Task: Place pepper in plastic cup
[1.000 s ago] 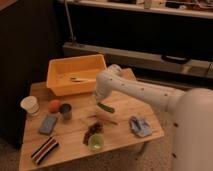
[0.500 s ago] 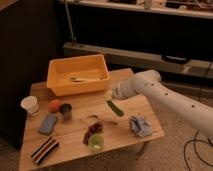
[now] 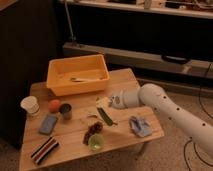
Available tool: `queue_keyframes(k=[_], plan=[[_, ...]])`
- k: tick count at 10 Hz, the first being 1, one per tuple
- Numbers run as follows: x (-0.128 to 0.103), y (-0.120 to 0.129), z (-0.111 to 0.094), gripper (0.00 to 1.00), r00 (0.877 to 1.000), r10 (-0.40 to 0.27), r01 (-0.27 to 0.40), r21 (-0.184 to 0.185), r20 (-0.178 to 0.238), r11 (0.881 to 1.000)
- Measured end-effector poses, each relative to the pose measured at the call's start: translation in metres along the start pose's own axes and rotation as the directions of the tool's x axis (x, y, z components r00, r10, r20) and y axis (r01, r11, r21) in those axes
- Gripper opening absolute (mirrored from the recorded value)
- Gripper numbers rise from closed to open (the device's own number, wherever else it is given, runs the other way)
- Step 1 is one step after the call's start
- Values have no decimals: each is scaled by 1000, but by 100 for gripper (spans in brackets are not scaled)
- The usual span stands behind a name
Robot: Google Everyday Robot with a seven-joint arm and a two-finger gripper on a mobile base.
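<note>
The dark-green pepper [image 3: 105, 117] hangs from my closed gripper above the wooden table [image 3: 125, 80], near its middle. The lime-green plastic cup [image 3: 96, 142] stands upright near the table's front edge, just in front of the pepper. My gripper [image 3: 106, 103] is at the end of the white arm [image 3: 155, 100], which reaches in from the right. It hovers well above the table, right at the pepper's far end.
A yellow bin [image 3: 77, 75] stands at the back of the table. A white paper cup [image 3: 30, 105], an orange fruit [image 3: 54, 105] and a dark metal cup [image 3: 65, 111] stand at the left. A dark red lumpy item [image 3: 92, 131], blue sponge [image 3: 48, 123], striped item [image 3: 44, 150] and blue cloth [image 3: 140, 126] lie toward the front.
The arm has risen higher above the table. The pepper now hangs slightly nearer the front and left than half a second ago.
</note>
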Motion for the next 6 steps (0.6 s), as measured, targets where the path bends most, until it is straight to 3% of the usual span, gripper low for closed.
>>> queue_keyframes(k=[4, 6], plan=[[-18, -30, 27, 0, 999, -42, 40, 78, 25, 996], [-26, -33, 36, 0, 998, -53, 50, 91, 32, 995]])
